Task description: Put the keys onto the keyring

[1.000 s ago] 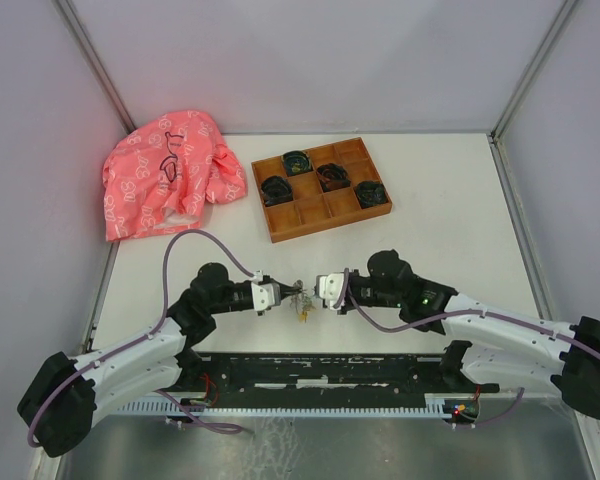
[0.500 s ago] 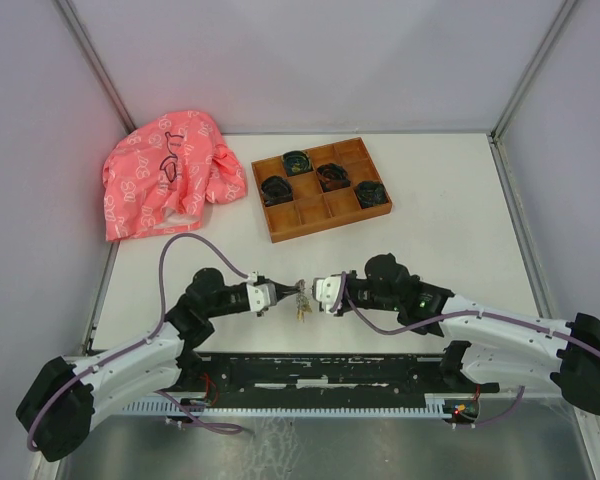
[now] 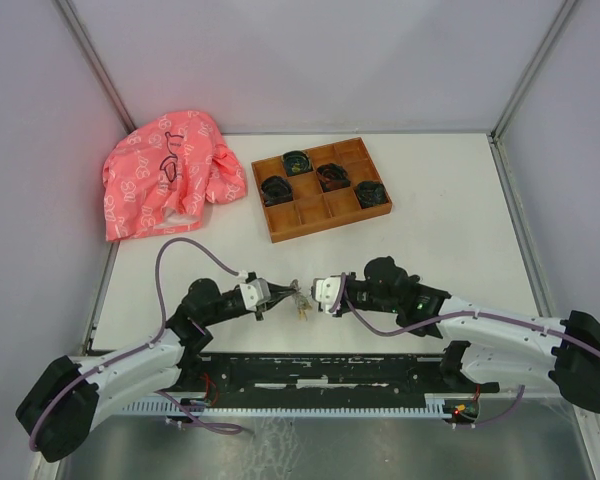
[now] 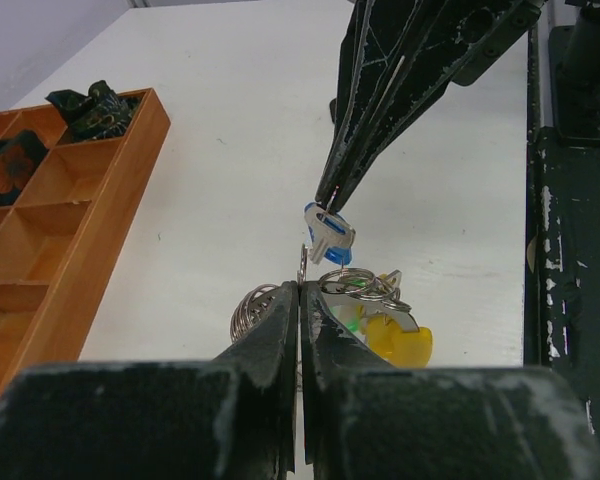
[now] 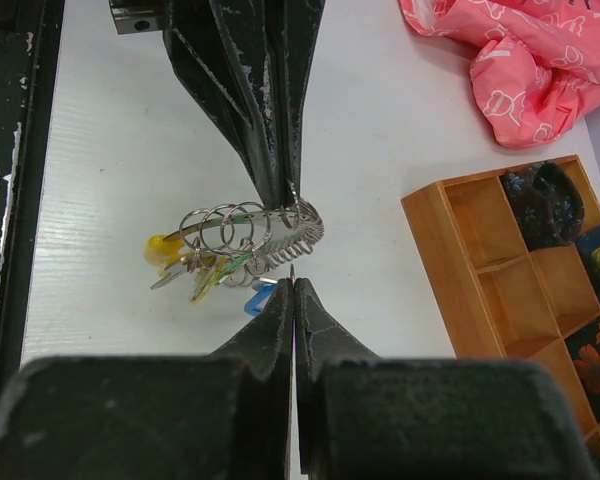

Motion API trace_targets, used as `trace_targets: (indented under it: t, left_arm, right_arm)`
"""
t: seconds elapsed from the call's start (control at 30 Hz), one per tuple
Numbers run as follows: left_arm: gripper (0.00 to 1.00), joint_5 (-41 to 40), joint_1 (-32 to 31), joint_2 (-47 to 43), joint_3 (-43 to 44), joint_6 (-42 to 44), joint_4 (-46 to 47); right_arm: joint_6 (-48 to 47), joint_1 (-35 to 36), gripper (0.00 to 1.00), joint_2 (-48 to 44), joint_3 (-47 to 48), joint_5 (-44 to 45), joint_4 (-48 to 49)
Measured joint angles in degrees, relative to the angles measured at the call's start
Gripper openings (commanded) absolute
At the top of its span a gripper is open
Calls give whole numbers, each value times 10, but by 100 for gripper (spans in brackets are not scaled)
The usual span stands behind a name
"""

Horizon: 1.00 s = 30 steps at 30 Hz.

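A: What lies furthest left?

B: A crumpled pink plastic bag with white print (image 3: 165, 175), on the white table (image 3: 450, 230), well apart from both arms.

A: And the left gripper (image 4: 300, 292)?

B: Its two black fingers are pressed flat together with no gap showing. Between their tips they pinch the wire of the grey metal keyring (image 5: 270, 238) at its edge.

A: Where does that put the keyring?

B: Between the two grippers, close to the near edge of the table. It is several wire loops bunched side by side like a coil. A small yellow tag (image 4: 400, 342) and a small green tag (image 4: 350, 320) hang from it. It clears the tabletop.

A: And the right side?

B: The right gripper (image 5: 293, 284) is squeezed closed too, and its tips meet the left one's almost head-on. It pinches the small key with the bright blue plastic head (image 4: 328, 236), which sits just beside the loops. I cannot tell whether the key is threaded onto the wire.

A: Anything further back?

B: A brown wooden tray with compartments (image 3: 313, 208), to the right of the bag. Four of its cells hold dark coiled bundles (image 3: 278, 187).
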Motion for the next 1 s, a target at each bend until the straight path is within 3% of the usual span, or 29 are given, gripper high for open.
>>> trace_targets:
  t: [0.33,1.0]
  left_arm:
    - [3,-9,0,7,-22,-36,56]
    - [3,-3,0,41,-22,-38,79]
  right_arm:
    - [4,0,1,19,0,-2,23]
    - [18,3,1,32,0,-6,47]
